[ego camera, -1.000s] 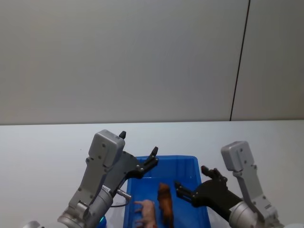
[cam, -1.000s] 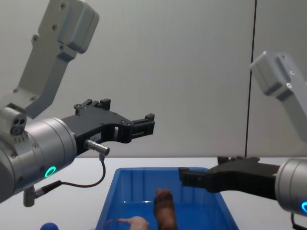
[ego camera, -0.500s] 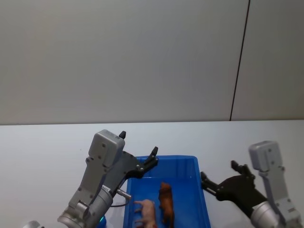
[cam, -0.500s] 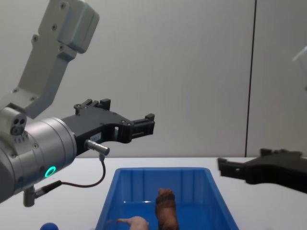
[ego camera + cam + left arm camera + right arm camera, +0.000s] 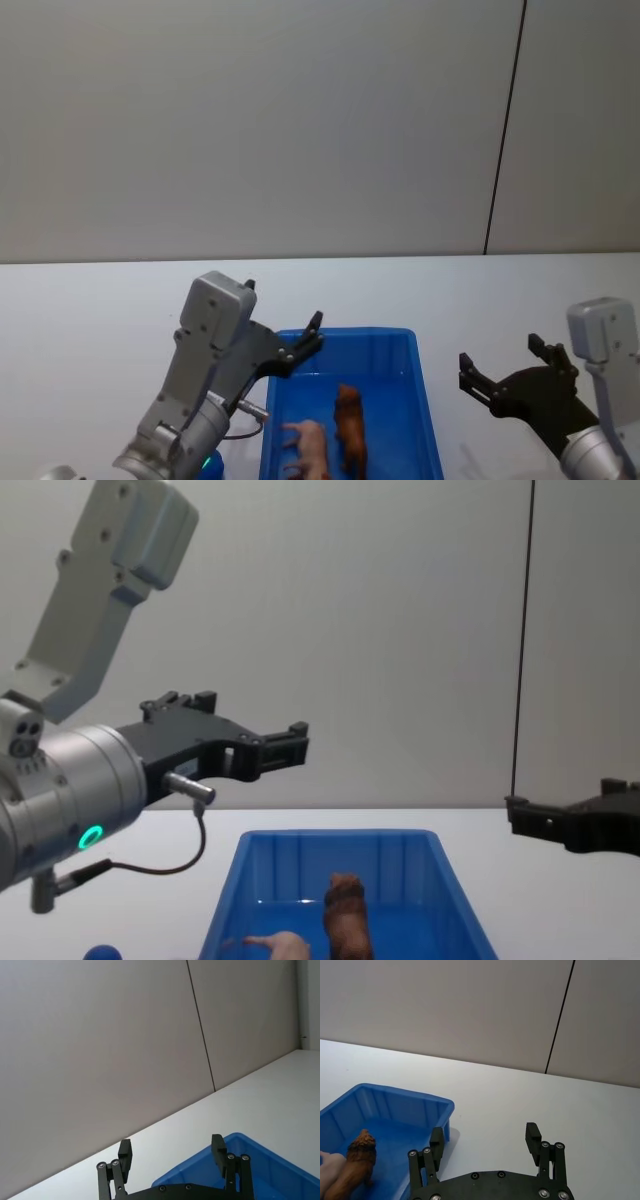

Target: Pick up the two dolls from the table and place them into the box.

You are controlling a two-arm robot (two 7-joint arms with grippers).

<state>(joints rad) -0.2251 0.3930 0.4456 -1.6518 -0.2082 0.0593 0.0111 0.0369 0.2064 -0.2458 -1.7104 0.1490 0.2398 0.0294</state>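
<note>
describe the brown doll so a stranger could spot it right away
Find the blue bin on the white table. Two dolls are inside, side by side. The brown doll is the darker, shaggy one, right of the pink doll.

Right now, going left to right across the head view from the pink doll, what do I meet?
pink doll → brown doll → right wall of the box → right gripper, open, beyond the box.
</note>
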